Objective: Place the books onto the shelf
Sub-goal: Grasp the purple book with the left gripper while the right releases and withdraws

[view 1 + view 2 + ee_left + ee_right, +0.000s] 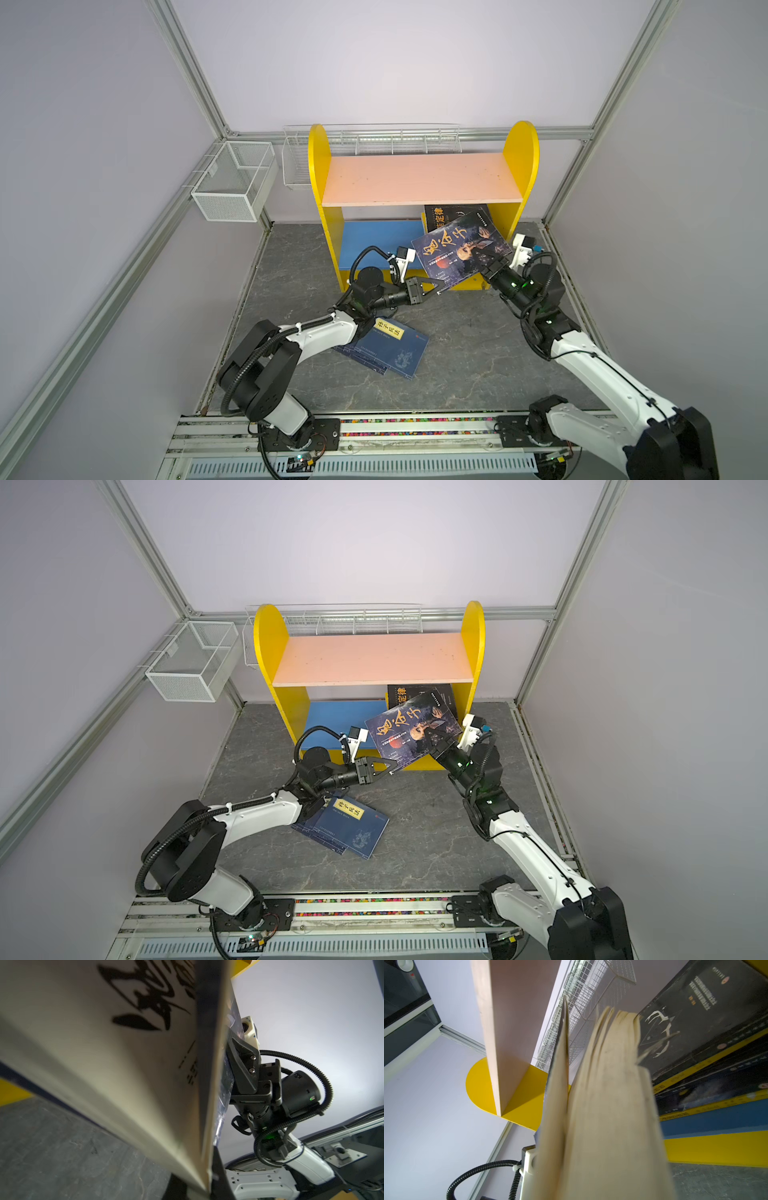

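A dark purple book with large characters hangs tilted in the air in front of the yellow shelf. My right gripper is shut on its right part. My left gripper is shut on its lower left corner, and the book's pages run down between my left gripper's black fingers. Black books lie stacked at the right end of the blue lower board. Navy books with a yellow label lie on the table, partly under my left arm.
The pink upper board is bare. A white mesh basket hangs on the left wall. A white wire rack runs behind the shelf. The arms' base rail lines the table's front edge.
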Available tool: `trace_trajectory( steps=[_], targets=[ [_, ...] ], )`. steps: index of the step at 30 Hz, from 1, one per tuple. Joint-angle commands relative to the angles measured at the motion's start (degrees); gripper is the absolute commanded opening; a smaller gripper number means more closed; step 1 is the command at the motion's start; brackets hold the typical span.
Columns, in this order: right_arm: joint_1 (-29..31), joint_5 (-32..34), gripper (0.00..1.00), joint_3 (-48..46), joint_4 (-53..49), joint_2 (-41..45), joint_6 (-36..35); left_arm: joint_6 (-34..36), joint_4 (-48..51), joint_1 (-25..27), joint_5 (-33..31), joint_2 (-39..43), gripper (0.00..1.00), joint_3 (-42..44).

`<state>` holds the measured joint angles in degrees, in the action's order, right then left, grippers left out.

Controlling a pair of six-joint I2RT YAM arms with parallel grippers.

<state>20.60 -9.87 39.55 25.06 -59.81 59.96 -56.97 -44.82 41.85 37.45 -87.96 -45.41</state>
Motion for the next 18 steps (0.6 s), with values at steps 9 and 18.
trace_trajectory(
  steps=[9,18],
  targets=[
    [0.44,6.19,0.58,-2.11,-15.92,9.43,-6.99,8.17,15.74,-9.05,-5.2,2.68,0.0,-11.2],
    [-2.35,12.62,0.61,-4.74,-31.41,20.56,-10.98,25.37,40.97,-11.28,2.77,-4.08,0.0,-30.2]
  ],
)
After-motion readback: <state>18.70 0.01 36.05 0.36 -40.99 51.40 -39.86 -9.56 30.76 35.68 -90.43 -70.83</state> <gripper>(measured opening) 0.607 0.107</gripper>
